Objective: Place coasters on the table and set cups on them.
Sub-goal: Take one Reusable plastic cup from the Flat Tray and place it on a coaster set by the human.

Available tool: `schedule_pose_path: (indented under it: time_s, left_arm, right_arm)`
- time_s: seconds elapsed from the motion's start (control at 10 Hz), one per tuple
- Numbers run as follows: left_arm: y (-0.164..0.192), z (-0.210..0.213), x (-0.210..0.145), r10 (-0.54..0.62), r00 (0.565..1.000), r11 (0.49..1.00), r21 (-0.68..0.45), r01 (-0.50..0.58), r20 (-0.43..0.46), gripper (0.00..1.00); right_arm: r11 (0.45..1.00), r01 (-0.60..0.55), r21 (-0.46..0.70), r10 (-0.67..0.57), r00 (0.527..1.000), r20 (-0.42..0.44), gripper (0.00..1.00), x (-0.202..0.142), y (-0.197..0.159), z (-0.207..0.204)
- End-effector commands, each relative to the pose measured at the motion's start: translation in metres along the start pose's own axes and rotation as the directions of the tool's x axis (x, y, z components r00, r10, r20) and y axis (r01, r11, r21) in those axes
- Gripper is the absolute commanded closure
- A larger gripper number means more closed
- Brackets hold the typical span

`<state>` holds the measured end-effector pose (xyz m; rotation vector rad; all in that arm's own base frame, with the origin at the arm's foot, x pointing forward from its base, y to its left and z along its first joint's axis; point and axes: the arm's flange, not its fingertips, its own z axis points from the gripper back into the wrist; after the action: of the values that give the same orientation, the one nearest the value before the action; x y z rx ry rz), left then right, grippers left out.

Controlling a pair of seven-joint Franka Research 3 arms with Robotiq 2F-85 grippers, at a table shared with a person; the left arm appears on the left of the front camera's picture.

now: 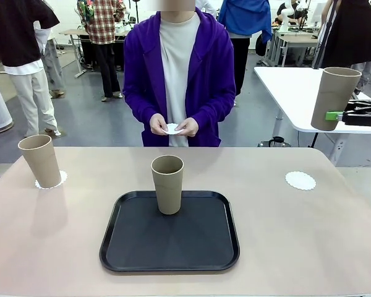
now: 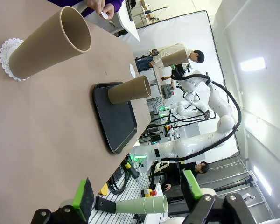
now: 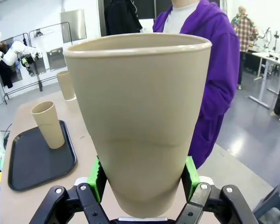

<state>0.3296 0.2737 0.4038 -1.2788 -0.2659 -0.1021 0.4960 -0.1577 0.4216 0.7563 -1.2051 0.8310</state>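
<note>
black tray (image 1: 130, 247) lies nearest on the table (image 1: 297, 247), with the tray cup (image 1: 167, 184) upright on its far half. the left gripper (image 2: 136, 193) looks along the table from the left end, fingers spread wide, carrying nothing.

further out on the left, the left cup (image 1: 41, 161) stands on its coaster (image 1: 61, 178), so that pair looks done. across on the right lies the bare coaster (image 1: 300, 180), flat, with nothing on it. above and beyond it, off the table's right corner, the right gripper (image 3: 143, 179) is clamped on the lower body of the held cup (image 1: 333, 98), which is mouth up, tipped a little, and clear of the table top.

at the far side the person's hands (image 1: 188, 127) pinch a third coaster (image 1: 172, 129) between the fingertips, and it is not yet laid down.

the step in hand, as i read it, is the second cup, carried in the air and meant for the bare coaster. the next move calls for bringing it over that coaster and squaring it upright. it then needs lowering until the base sits inside the lacy rim, and letting go without dragging the paper. the tray cup cannot be set until the third coaster is on the table.
</note>
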Motion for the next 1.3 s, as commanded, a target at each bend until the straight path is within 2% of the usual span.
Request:
schedule_pose_path:
  time_s: [0.0, 0.6, 0.9, 1.1, 1.2]
  left_arm:
    - [-0.002, 0.002, 0.000, -0.001, 1.000, 1.000, -0.007, 0.001, 0.008, 0.00]
    - [-0.002, 0.002, 0.000, -0.001, 1.000, 1.000, -0.007, 0.001, 0.008, 0.00]
    - [-0.002, 0.002, 0.000, -0.001, 1.000, 1.000, -0.007, 0.001, 0.008, 0.00]
    - [-0.002, 0.002, 0.000, -0.001, 1.000, 1.000, -0.007, 0.001, 0.008, 0.00]
    - [-0.002, 0.002, 0.000, -0.001, 1.000, 1.000, -0.007, 0.001, 0.008, 0.00]
  right_arm:
    - [1.000, 0.009, 0.024, -0.008, 1.000, -0.018, 0.20, -0.023, -0.016, -0.002]
    - [0.978, -0.059, 0.201, 0.065, 0.998, -0.023, 0.20, -0.101, -0.030, -0.022]
    - [0.960, -0.097, 0.264, 0.100, 0.995, 0.003, 0.20, -0.118, -0.036, -0.032]
    - [0.963, -0.089, 0.254, 0.097, 0.995, -0.020, 0.20, -0.123, -0.036, -0.035]
    - [0.970, -0.078, 0.232, 0.081, 0.997, -0.001, 0.20, -0.119, -0.030, -0.038]
